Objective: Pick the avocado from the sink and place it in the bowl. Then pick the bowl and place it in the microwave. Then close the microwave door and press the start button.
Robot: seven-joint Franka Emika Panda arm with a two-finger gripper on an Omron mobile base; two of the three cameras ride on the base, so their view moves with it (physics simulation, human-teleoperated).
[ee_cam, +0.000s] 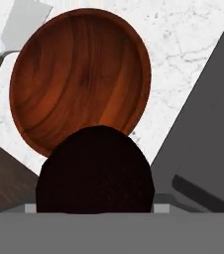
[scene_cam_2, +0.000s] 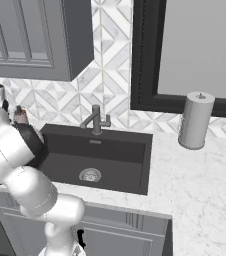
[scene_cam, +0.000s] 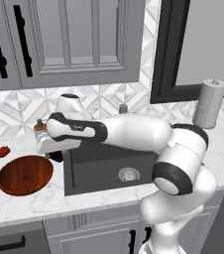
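My gripper (scene_cam: 54, 155) hangs over the left rim of the dark sink (scene_cam: 99, 161), shut on the avocado (scene_cam: 57, 157). In the hand view the nearly black avocado (ee_cam: 95, 168) bulges at the bottom, covering my fingertips. Beyond it lies the reddish-brown wooden bowl (ee_cam: 79, 74), empty, on the marble counter. In the left base view the bowl (scene_cam: 25, 174) sits just left of and below my gripper. The sink (scene_cam_2: 100, 160) basin holds nothing but its metal drain. The microwave is out of view.
A small red item (scene_cam: 3, 151) lies behind the bowl. A grey flat piece (ee_cam: 27, 20) lies beside the bowl's far side. The faucet (scene_cam_2: 96, 120) stands behind the sink, a paper towel roll (scene_cam_2: 195, 120) to its right. Wall cabinets hang above.
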